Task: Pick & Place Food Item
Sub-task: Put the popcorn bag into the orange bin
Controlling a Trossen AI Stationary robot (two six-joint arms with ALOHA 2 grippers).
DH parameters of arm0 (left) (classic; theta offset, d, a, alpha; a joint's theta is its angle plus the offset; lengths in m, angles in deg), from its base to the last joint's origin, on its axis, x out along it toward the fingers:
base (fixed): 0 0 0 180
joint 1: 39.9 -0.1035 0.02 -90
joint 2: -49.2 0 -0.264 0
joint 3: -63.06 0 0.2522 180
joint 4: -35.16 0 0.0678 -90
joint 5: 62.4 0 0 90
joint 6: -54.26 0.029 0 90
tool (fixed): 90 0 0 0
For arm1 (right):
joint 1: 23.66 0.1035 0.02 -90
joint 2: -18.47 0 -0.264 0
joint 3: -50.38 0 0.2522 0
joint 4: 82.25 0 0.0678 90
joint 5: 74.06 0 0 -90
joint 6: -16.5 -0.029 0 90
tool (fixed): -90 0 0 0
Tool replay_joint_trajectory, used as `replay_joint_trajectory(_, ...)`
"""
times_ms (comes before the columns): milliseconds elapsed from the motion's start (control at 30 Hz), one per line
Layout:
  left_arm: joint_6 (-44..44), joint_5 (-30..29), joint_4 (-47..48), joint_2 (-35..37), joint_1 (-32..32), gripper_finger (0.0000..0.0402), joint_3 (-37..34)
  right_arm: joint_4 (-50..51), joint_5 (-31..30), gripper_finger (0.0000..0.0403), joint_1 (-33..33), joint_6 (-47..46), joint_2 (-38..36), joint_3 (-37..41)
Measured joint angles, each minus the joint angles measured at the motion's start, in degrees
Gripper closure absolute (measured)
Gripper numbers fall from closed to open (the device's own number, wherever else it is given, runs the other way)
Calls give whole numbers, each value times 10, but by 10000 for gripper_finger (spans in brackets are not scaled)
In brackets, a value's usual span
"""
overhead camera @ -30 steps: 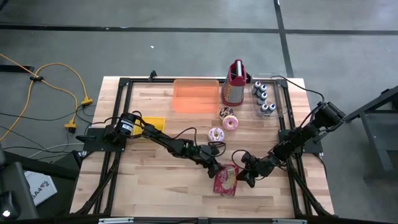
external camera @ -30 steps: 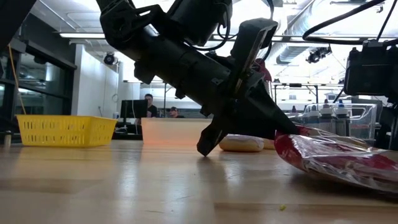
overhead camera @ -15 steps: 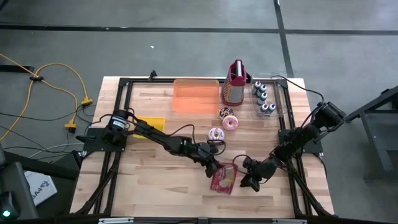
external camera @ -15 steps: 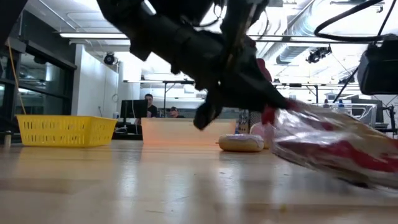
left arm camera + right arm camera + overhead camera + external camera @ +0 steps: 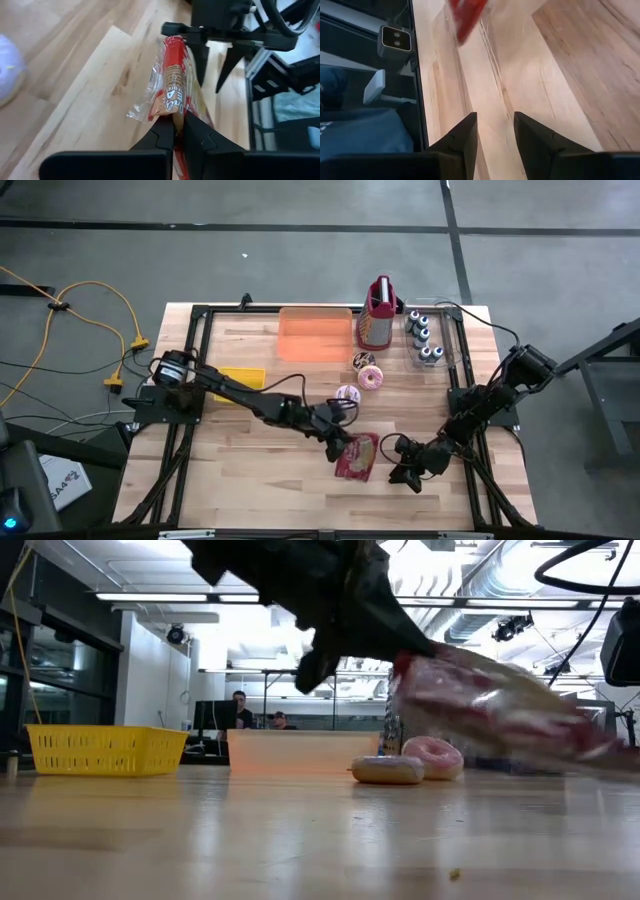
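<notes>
A red and clear snack packet (image 5: 357, 457) hangs above the table's near middle, with my left gripper (image 5: 340, 446) shut on it. The low view shows the packet (image 5: 500, 710) in the air, sloping down away from the dark left gripper (image 5: 345, 610). My right gripper (image 5: 405, 471) stands open just right of the packet, apart from it. Between its fingers (image 5: 495, 131) there is only bare wood, and the packet (image 5: 467, 17) lies farther off. My left gripper pinches the packet's left end (image 5: 175, 114) between its two fingers, at the crinkled clear seam. The fingers slant down from the table's left, in line with the packet's length. The packet (image 5: 172, 82) sticks out beyond them, tilted with its broad face up, clear of the table.
Three donuts (image 5: 347, 394) (image 5: 370, 378) (image 5: 362, 360) lie past the packet toward the far edge. An orange tray (image 5: 315, 333), a red grater (image 5: 378, 315) and several bottles (image 5: 422, 335) stand at the far edge. A yellow basket (image 5: 240, 380) sits at the left. Bare wood shows near left.
My left gripper has risen and drawn slightly toward the far edge, still shut on the packet. The packet lay flat on the table and now hangs lifted clear, tilted with its broad face up. My right gripper has backed away from the packet toward the near right.
</notes>
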Motion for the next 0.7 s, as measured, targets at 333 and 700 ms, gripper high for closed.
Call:
replay_joint_trajectory(333,26,-62,67,46,4,394,0,3,-13,288,2,2,0,0)
replay_joint_trajectory(700,125,-132,129,153,-90,390,1,3,-23,288,2,3,0,0)
